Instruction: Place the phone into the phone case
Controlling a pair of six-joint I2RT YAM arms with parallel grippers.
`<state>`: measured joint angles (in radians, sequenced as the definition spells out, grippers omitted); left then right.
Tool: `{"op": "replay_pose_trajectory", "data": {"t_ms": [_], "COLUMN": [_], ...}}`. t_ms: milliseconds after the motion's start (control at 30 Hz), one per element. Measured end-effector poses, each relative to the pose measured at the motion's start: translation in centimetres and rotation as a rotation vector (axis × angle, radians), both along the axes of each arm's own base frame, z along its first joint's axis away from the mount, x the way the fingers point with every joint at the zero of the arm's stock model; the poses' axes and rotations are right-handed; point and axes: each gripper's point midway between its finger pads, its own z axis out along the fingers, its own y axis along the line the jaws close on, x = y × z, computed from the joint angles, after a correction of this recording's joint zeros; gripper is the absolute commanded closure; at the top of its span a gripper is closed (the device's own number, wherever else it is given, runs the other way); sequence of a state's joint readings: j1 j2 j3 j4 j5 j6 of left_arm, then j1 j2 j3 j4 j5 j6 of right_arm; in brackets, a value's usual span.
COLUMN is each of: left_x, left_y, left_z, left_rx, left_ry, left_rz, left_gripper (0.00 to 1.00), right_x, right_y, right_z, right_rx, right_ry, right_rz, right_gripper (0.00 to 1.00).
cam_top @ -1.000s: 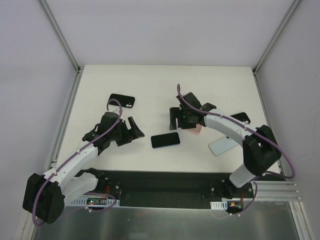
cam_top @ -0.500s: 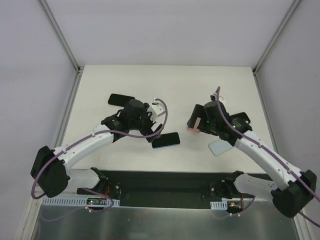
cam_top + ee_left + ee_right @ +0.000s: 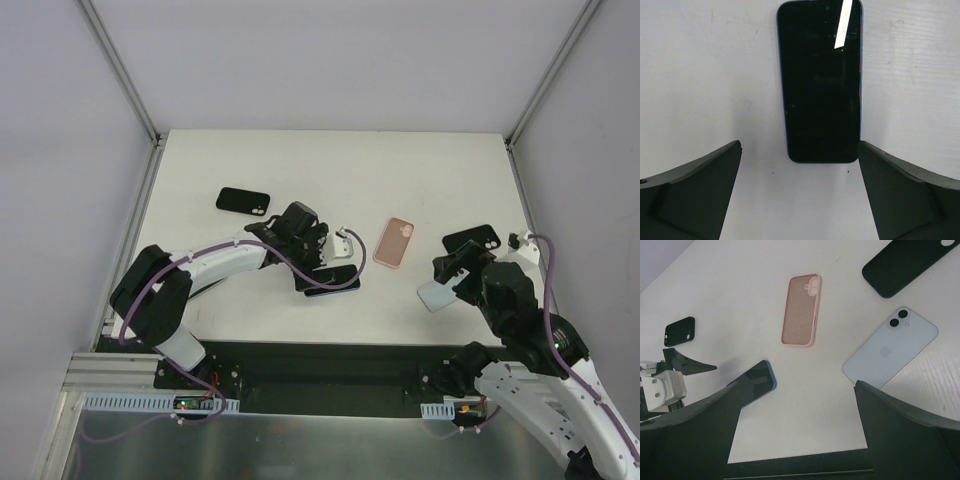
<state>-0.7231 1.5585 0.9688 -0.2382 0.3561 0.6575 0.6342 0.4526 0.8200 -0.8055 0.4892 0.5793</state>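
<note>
A dark-screened phone with a blue rim (image 3: 340, 281) lies face up on the white table (image 3: 330, 165). In the left wrist view the phone (image 3: 820, 82) lies just ahead of my fingers. My left gripper (image 3: 318, 270) is open and empty over the phone's near end, its jaws (image 3: 800, 200) wide apart. A pink phone case (image 3: 395, 243) lies open side up to the phone's right and shows in the right wrist view (image 3: 801, 311). My right gripper (image 3: 478, 262) is open and empty (image 3: 797, 440), raised at the near right.
A light blue phone (image 3: 438, 294) lies face down near the right gripper, also in the right wrist view (image 3: 890, 347). A black case (image 3: 470, 238) lies behind it. Another black case (image 3: 243, 201) lies at the left. A black base strip (image 3: 320, 365) borders the table's near edge.
My left arm swung right and came over the dark phone. My right gripper drew back from over the pink case to the near right.
</note>
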Motion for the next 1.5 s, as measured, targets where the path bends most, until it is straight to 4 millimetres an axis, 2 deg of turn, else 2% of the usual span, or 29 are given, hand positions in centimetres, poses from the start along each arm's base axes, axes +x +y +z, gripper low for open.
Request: {"op": "replay_pose_trajectory", "data": {"t_ms": [167, 300, 467, 767, 1100, 1167, 1200, 1333, 1500], "left_x": [0.0, -0.4, -0.7, -1.0, -0.5, -0.5, -0.5, -0.7, -0.9], "left_y": [-1.4, -1.8, -1.7, -0.9, -1.9, -1.9, -1.9, -1.8, -2.2], "left_z": [-1.1, -1.6, -1.8, -4.3, -4.8, -4.8, -4.8, -4.8, -4.4], "left_rx": [0.015, 0.018, 0.017, 0.086, 0.127, 0.129, 0.129, 0.132, 0.119], "left_ry": [0.024, 0.054, 0.079, 0.137, 0.119, 0.118, 0.119, 0.137, 0.209], "left_rz": [-0.035, -0.042, -0.022, 0.013, 0.017, 0.017, 0.017, 0.041, 0.134], "left_gripper": [0.01, 0.01, 0.01, 0.01, 0.01, 0.04, 0.10, 0.21, 0.28], "right_x": [-0.5, -0.7, -0.7, -0.7, -0.8, -0.9, -0.9, -0.9, -0.5], "right_y": [-1.0, -1.3, -1.6, -1.7, -1.8, -1.9, -1.9, -1.7, 0.1], "right_z": [-0.5, -0.8, -0.9, -1.0, -0.8, -0.9, -1.1, -3.0, -6.7], "right_rx": [-0.024, -0.040, -0.051, -0.071, -0.069, -0.067, -0.066, -0.075, -0.074], "right_ry": [0.013, 0.023, 0.027, 0.030, 0.019, 0.016, 0.015, 0.034, 0.090], "right_rz": [-0.026, -0.035, -0.044, -0.037, -0.037, -0.038, -0.039, -0.029, 0.037], "right_gripper": [0.04, 0.04, 0.04, 0.04, 0.04, 0.04, 0.04, 0.04, 0.04]}}
